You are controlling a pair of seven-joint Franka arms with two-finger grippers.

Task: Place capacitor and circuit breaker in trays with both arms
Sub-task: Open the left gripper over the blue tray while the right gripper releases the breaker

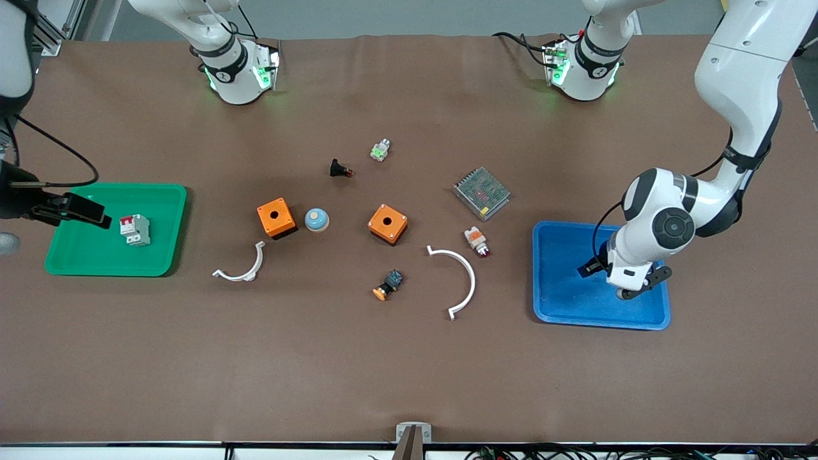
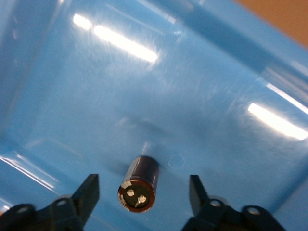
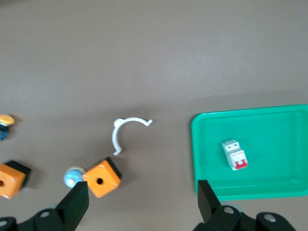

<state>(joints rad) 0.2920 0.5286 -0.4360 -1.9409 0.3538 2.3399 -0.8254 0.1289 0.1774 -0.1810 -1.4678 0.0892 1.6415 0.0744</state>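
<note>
capacitor (image 2: 138, 184) in blue tray (image 1: 562, 300)

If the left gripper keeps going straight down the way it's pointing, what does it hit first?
Most likely the capacitor: it lies in the blue tray between the open fingers of the left gripper. Straddling it, the fingertips would meet the tray floor. Depth is hard to judge.

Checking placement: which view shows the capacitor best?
Left wrist view: the capacitor lies on the blue tray between the open left gripper fingers, untouched. Front view hides it under that gripper; right wrist view misses it.
</note>
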